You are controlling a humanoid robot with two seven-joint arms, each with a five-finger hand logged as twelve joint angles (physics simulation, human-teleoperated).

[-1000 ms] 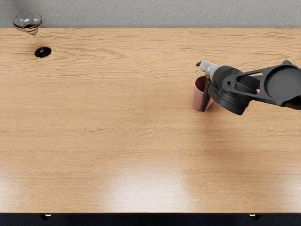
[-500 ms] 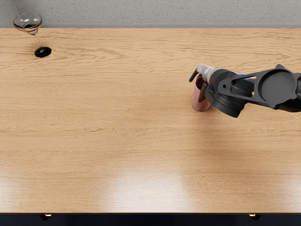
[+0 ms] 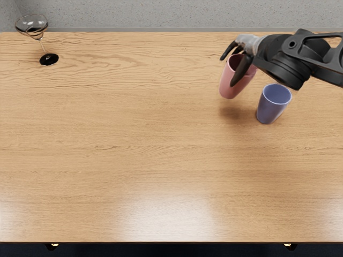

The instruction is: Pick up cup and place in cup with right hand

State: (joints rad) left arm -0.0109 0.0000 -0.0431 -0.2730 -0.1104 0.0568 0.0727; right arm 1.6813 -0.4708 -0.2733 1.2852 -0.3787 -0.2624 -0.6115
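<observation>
Pink cup (image 3: 229,83) hangs clamped in your right hand (image 3: 248,43), beyond and left of blue cup (image 3: 271,106): lift stage, so you next centre it overhead, then lower.

Black arm (image 3: 284,62), possibly metallic grey hand (image 3: 247,44)

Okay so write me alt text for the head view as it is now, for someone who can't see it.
The robot's right hand holds a pink cup tilted above a wooden table, beside an upright blue cup. A stemmed glass stands at the far left.
</observation>
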